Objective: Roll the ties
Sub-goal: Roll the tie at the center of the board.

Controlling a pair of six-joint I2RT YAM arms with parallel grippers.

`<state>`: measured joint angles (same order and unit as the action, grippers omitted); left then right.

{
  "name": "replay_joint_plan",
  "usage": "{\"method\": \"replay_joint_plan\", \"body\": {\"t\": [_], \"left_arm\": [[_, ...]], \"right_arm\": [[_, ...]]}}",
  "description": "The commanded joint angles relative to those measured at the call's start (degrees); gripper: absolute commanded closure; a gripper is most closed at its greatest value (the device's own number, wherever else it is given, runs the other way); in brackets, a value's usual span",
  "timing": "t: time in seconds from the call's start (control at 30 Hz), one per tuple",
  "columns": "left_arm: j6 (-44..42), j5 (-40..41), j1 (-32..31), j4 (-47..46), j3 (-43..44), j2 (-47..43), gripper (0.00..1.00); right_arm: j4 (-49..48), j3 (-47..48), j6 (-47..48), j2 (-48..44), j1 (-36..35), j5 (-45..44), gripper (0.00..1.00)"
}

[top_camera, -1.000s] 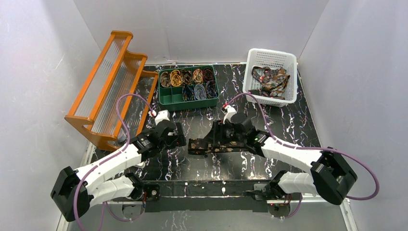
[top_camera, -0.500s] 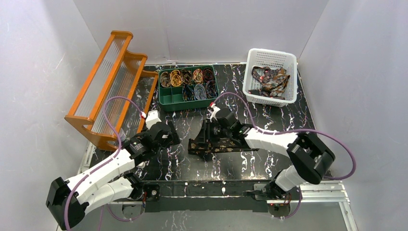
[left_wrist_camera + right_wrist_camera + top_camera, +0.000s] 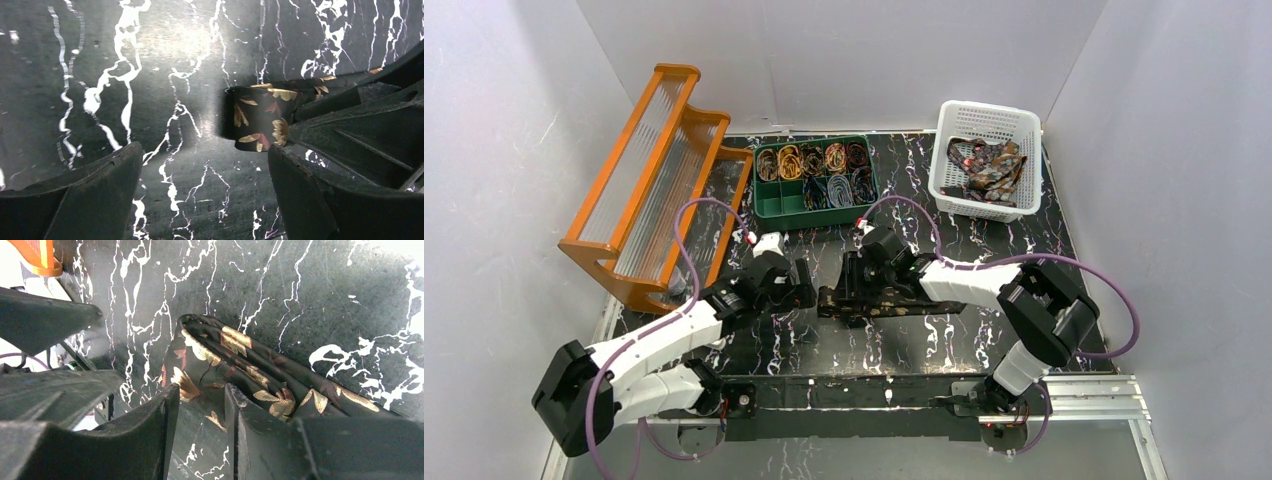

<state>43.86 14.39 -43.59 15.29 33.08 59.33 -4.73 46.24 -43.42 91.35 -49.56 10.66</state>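
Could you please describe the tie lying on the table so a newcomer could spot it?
On the black marbled table, look in front of the green tray. The tie stretches there, dark with gold leaves, the only one outside tray and white basket.

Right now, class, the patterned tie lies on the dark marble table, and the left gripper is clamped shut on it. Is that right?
No. The left gripper stands wide open, not clamped on the tie; the left wrist view shows it. The tie does lie on the table.
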Motion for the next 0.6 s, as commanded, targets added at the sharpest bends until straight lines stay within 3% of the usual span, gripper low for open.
{"method": "replay_joint_plan", "body": {"t": [0.0, 0.3, 0.57], "left_arm": [[-0.98, -5.35, 0.48, -6.51, -0.96, 2.63, 0.08], [1.02, -6.56, 0.57, -9.81, -1.11, 6.85, 0.09], [0.92, -8.27, 0.60, -11.51, -1.48, 9.05, 0.12]], "right_arm": [[3.56, 3.07, 3.30, 0.14, 0.47, 1.13, 0.51], [6.87, 2.47, 2.22, -8.36, 0.61, -1.60, 0.47], [6.03, -3.75, -1.86, -11.46, 0.92, -6.01, 0.49]]}}
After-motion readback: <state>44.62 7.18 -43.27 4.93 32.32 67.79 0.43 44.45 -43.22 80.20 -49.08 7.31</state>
